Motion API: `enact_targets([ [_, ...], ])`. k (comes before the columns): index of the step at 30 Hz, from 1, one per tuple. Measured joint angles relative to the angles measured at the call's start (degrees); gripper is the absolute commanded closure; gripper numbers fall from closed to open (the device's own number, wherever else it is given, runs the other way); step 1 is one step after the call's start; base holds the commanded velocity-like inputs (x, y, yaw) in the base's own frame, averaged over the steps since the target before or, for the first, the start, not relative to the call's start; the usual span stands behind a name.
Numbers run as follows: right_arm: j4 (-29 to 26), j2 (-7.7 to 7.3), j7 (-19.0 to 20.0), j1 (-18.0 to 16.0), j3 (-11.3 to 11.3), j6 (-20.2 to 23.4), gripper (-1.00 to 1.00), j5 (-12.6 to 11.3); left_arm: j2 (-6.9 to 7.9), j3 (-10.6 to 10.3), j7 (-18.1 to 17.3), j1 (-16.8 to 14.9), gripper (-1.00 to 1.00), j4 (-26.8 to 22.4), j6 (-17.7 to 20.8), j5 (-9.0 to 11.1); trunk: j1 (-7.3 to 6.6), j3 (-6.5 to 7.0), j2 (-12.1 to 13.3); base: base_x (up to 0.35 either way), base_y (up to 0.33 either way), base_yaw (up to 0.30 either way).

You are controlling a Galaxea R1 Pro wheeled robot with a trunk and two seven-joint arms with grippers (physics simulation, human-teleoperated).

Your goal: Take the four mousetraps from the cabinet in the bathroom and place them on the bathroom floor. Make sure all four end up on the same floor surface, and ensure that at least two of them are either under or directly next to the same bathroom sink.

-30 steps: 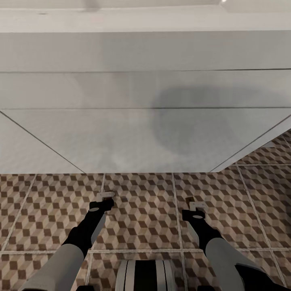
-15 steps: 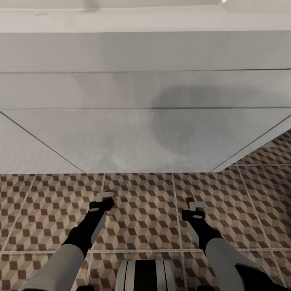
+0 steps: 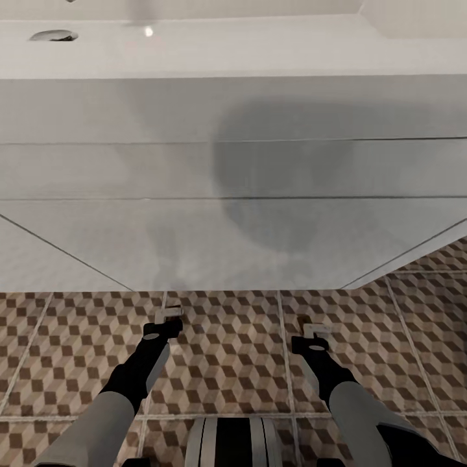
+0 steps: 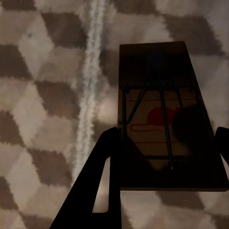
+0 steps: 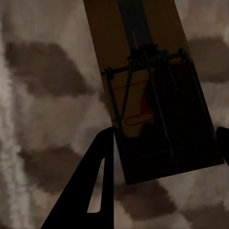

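Each gripper grips a mousetrap above the cube-patterned bathroom floor (image 3: 227,363). In the left wrist view a brown mousetrap (image 4: 157,71) with wire parts and a red mouse mark sits between the fingers of my left gripper (image 4: 167,138), which is shut on it. The right wrist view shows a second mousetrap (image 5: 133,47) in my right gripper (image 5: 164,138), also shut. From the head view, the left gripper (image 3: 170,313) and right gripper (image 3: 318,329) point down close to the front of the white sink vanity (image 3: 194,168). The cabinet is in view.
The white basin top (image 3: 227,45) spans the upper picture, with a drain hole (image 3: 54,35) at the far left. The vanity's right end stops near the tiled floor (image 3: 434,272) on the right. My base (image 3: 233,441) shows between the arms.
The camera has shifted, so the vanity sits lower in the picture and the drain hole has come into view. Both grippers and their mousetraps hold the same pose.
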Motion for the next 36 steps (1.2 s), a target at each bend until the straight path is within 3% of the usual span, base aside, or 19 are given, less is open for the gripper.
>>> enact_targets([
  [36, 0.0, 0.09, 0.0, 0.0, 0.0, 0.0, 1.00, 0.0, 0.01, -0.1, -0.1, 0.0, 1.00, 0.1, -0.1, 0.0, -0.01, 0.00, 0.0, 0.045, 0.000, 0.000],
])
